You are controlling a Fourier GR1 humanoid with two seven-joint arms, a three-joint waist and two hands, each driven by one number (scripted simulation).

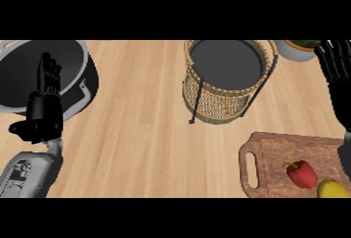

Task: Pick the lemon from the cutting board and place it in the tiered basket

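Sitting nearest me, at the lower right corner of the view, the lemon point(333, 189) lies on the cutting board point(274, 148), just beside a red pepper point(302, 174) that is a little farther in. The board rests on the wooden counter point(137, 139) with its handle slot turned to the left. Neither of my hands touches the lemon. My left hand point(42, 107) shows at the left, open with its fingers straight and pointing up, in front of a large grey round vessel point(87, 69), perhaps a pot. Farther out, in the middle, the tiered basket point(219, 100) stands well apart from the board. My right hand point(336, 60) is at the far right edge, beyond the board, fingers straight and spread apart, holding nothing. Beside it sits a white bowl point(298, 52), cut off at the top.
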